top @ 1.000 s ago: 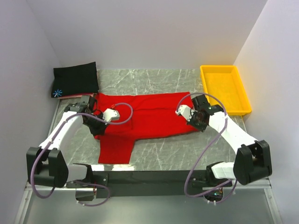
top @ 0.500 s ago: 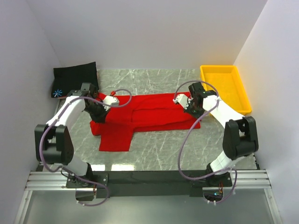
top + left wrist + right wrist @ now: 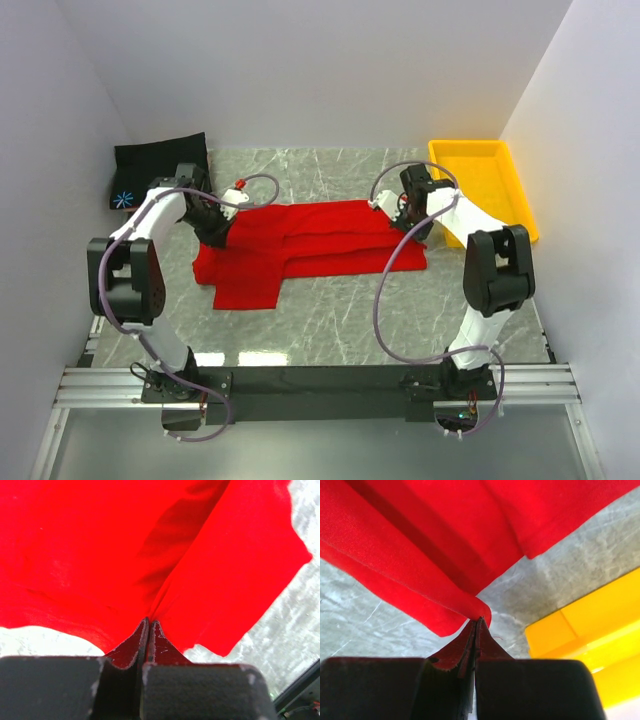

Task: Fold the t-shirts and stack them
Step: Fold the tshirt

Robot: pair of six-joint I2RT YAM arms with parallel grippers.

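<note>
— Whereabouts of the red t-shirt [image 3: 320, 235]?
— Across the middle of the grey, white-veined table [image 3: 350, 320]. Folded lengthwise into a long soft band, with one short sleeve lying flat toward seven o'clock.
— And the left gripper [image 3: 149, 623]?
— Pinched fully closed on the red cloth at the nine o'clock end. Seen from the wrist: dark jaws pressed together, smooth matte fabric creasing out from between them.
— Same for the right gripper [image 3: 478, 620]?
— Clamped tight too, on a rounded roll of the shirt's edge at the three o'clock end. Just beside the glossy, rigid yellow tray [image 3: 485, 190] at two o'clock.
— Any other cloth?
— At ten o'clock, a black t-shirt [image 3: 160, 170]. Folded flat into a rough rectangle, with a small blue-white starburst at its near left corner.
</note>
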